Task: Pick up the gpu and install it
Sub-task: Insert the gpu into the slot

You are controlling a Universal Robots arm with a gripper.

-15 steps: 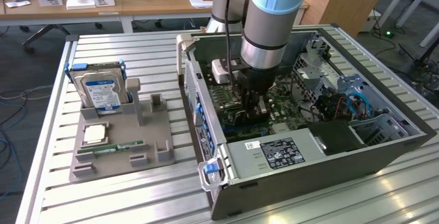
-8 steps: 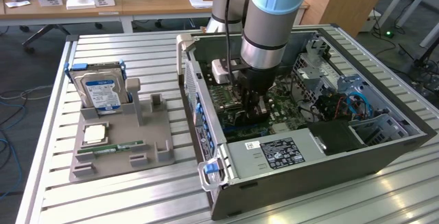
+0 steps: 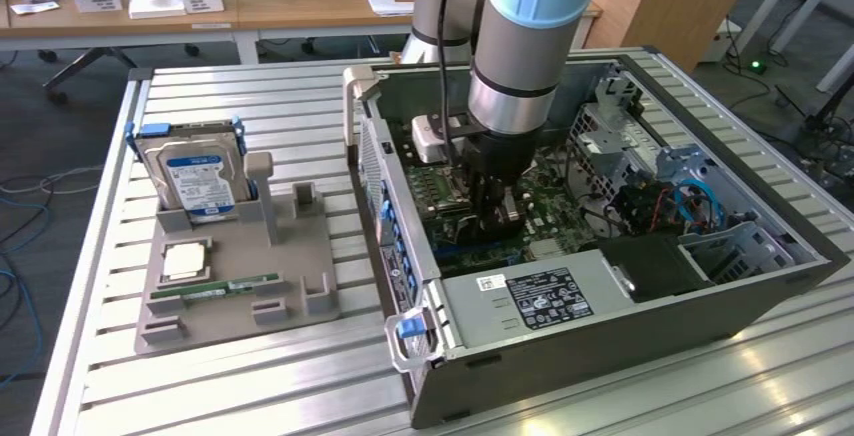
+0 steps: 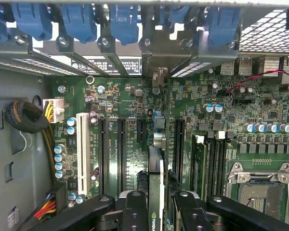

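Tabletop (image 3: 200, 376) of metal slats carries, at the exterior view's left of the open computer case (image 3: 601, 346), a grey holder (image 3: 240, 286) with the hard drive (image 3: 198, 178) standing upright and a memory stick (image 3: 214, 289) lying flat. Inside the case, the pincer (image 4: 156, 211) is clamped on the gpu (image 4: 155, 192), held on edge over the motherboard (image 4: 130, 110) between its long black slots (image 4: 121, 154).

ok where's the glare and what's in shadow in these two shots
Exterior view: bright streaks of glare on the ribbed metal table near the open grey computer case, whose interior under the arm sits in shadow. Wrist view: green motherboard evenly lit, white blown-out patches behind the blue slot clips.
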